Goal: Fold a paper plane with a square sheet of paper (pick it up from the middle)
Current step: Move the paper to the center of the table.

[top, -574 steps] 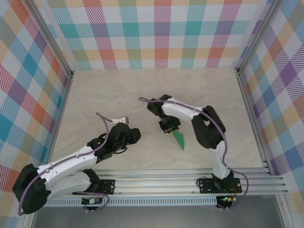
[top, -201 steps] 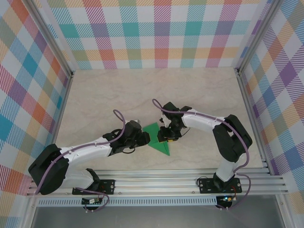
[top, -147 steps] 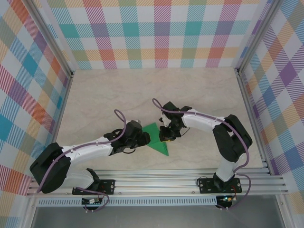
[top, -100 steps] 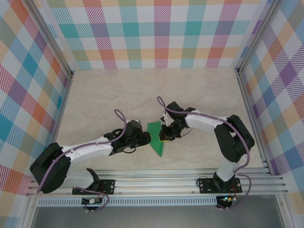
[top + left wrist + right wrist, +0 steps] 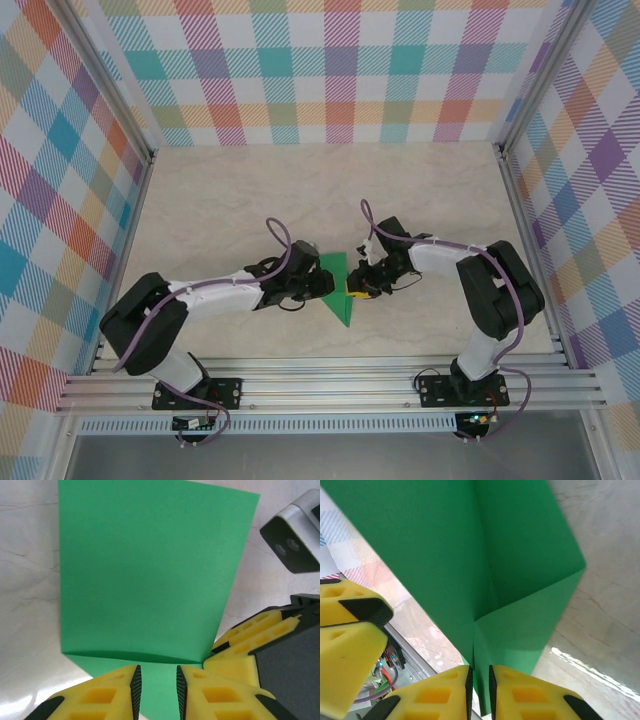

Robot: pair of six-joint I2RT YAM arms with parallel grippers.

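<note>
Part-folded sheet of paper (image 5: 335, 278) sits between both tools over mid-desk (image 5: 250, 200), toward its near edge. Right gripper (image 5: 480, 672) is slightly open at the centre crease; left gripper (image 5: 156, 674) has jaws a slit apart astride the lower flap, grip not clear. Best, I judge: hold the crease firm and close left squarely before pulling.

The left arm (image 5: 215, 297) and right arm (image 5: 450, 262) crowd the folded green paper (image 5: 338, 292) mid-worktop (image 5: 300, 190); open surface stretches behind toward the checked walls (image 5: 330, 70).
</note>
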